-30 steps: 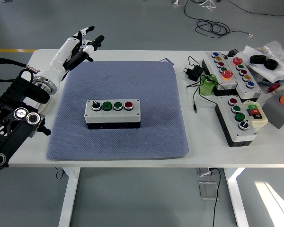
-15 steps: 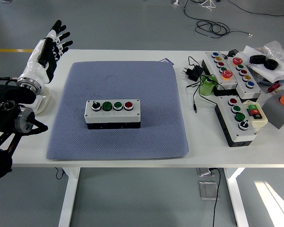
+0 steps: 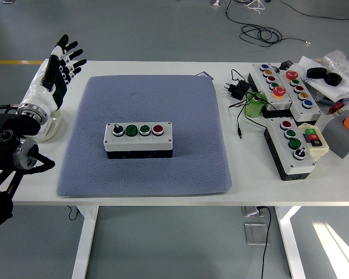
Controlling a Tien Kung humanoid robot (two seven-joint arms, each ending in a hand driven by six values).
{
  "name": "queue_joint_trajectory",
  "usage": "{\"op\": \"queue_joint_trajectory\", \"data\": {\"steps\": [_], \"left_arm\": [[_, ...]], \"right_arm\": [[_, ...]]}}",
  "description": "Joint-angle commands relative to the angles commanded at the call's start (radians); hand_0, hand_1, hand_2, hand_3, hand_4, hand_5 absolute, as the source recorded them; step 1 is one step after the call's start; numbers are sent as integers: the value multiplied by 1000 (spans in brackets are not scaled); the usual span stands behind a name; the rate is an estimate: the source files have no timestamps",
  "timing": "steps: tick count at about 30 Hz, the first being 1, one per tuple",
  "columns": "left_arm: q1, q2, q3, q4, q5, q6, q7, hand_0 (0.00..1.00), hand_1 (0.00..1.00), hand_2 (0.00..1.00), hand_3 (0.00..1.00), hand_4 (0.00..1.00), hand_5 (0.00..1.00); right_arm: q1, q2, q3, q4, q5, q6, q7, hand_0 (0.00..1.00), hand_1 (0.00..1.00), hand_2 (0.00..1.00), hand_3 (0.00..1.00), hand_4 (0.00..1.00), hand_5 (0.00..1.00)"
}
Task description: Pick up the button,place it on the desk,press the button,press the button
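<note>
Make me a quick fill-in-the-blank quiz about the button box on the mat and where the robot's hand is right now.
The button box sits on a blue-grey ____.
Its rightmost button is ____.
The left hand, fingers spread, hangs by the mat's far ____ corner.
Between the black knob and the red button sit two ____ buttons.

Missing words: mat; red; left; green

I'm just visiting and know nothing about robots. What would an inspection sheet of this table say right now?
Surface: white table with a blue-grey mat in the middle.
Job's things: four-button box on the mat, untouched.
Clutter: other button boxes and a green cylinder at the right; grey block at the far right.
Hands: left hand raised over the left edge, fingers spread, empty; right hand nothing seen.
Cables: black adapter with a thin lead on the table; more cables on the floor behind.
Surroundings: grey floor, no person seen.
</note>
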Motion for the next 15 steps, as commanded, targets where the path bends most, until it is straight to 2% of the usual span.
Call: {"op": "queue_joint_trajectory", "data": {"steps": [15], "left_arm": [[37,6,-6,44,-46,-56,-32,801,826,882,887,690,998]], "right_arm": [[-10,3,2,0,-27,1,-12,787,797,817,751,412,479]]}}
